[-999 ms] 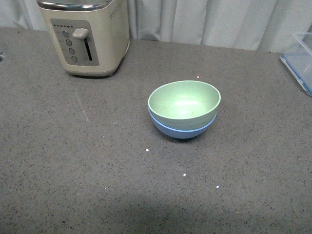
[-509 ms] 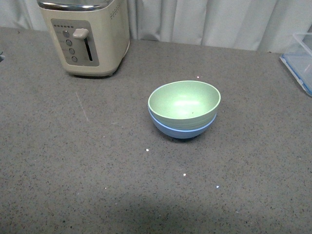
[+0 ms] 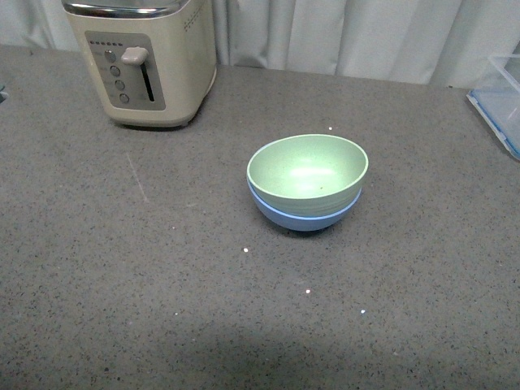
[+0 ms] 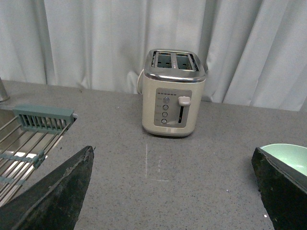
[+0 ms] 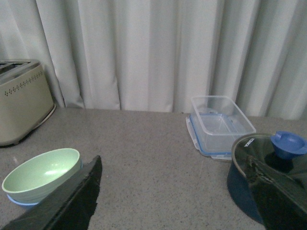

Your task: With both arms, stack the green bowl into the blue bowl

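The pale green bowl (image 3: 307, 169) sits nested inside the light blue bowl (image 3: 305, 215) in the middle of the grey counter, slightly tilted. Only the blue bowl's rim and lower side show below it. Neither arm is in the front view. My left gripper (image 4: 175, 191) is open and empty above bare counter; the green bowl's rim (image 4: 291, 154) shows past one fingertip. My right gripper (image 5: 180, 191) is open and empty; the green bowl (image 5: 41, 173) sits beside one fingertip, with a sliver of the blue bowl (image 5: 13, 200) under it.
A cream toaster (image 3: 142, 57) stands at the back left. A clear plastic container (image 3: 500, 97) with a blue rim is at the right edge. A dark blue pot with a glass lid (image 5: 268, 167) and a dish rack (image 4: 29, 139) show in the wrist views. Curtains hang behind.
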Robot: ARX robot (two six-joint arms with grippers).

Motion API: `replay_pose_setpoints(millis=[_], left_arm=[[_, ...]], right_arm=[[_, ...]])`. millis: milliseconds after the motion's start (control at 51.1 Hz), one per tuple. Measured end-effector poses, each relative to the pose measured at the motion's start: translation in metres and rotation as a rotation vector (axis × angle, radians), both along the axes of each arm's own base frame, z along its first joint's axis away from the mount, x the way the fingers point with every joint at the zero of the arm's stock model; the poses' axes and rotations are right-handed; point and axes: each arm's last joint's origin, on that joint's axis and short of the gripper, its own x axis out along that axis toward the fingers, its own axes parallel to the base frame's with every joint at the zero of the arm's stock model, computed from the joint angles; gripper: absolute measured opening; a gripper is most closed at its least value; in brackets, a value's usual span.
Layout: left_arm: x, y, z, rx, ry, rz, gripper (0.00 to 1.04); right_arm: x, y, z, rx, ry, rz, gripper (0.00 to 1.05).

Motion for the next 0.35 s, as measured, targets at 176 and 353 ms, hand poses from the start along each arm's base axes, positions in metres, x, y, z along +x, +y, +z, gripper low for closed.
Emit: replay_pose_setpoints(millis=[176,353], left_arm=[[0.0000,0.0000,0.0000,0.000,0.000,0.000,0.98],[0.0000,0.0000,0.0000,0.000,0.000,0.000,0.98]], right_arm=[[-0.0001,0.0000,0.0001,0.000,-0.002,0.000,0.96],[-0.0001,0.0000,0.0001,0.000,-0.002,0.000,0.96]])
